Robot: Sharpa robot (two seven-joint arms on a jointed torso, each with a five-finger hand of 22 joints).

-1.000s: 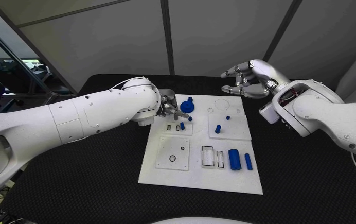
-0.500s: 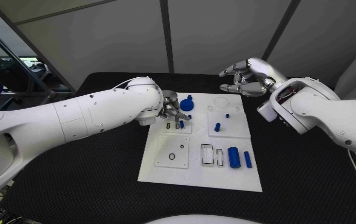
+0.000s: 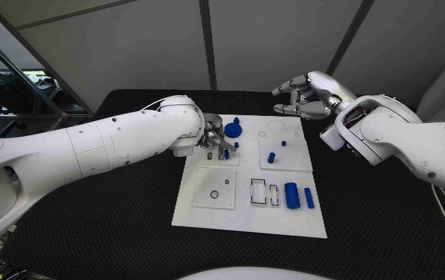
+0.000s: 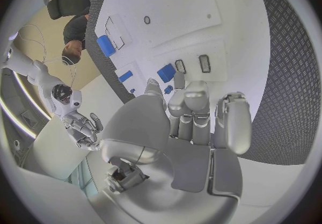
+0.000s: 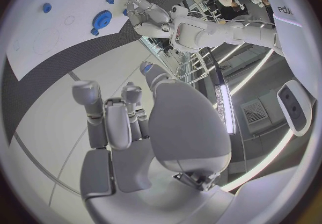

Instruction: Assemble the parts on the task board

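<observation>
My left hand (image 3: 215, 137) has its fingertips (image 4: 180, 80) drawn together, touching a small blue peg (image 4: 166, 72) beside two slots on the far-left of the white task board (image 3: 241, 219); whether I pinch it I cannot tell. The peg stands upright under them. My right hand (image 3: 306, 97) hovers spread, empty, beyond the board's far-right edge.
</observation>
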